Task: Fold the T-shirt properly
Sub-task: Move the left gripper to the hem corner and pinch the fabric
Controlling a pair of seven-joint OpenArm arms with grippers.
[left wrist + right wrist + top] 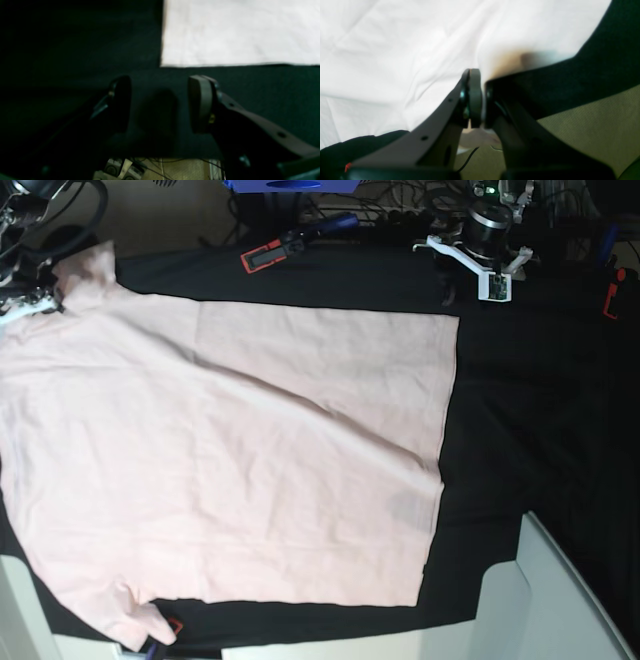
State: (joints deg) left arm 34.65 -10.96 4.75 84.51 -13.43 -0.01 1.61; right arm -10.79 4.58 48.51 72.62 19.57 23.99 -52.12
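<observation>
Pale pink cotton T-shirt (pixel 250 470) lies flat across tabletop (pixel 530 440), far-left sleeve pinched in right tool (pixel 480 100). Left tool (pixel 160 105) spread, empty, off far-right corner. Risk: one-sided pull skews fold, thin pinch slips.

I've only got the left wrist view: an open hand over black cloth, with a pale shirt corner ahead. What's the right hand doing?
Observer: The right hand is shut, apparently pinching the T-shirt at a sleeve edge.
Operator: Where is that sleeve?
Observer: In the base view's top-left corner, right across the shirt from the left hand.
Operator: Any lettering showing?
Observer: None in the base view; the side facing up is plain pink.
</observation>
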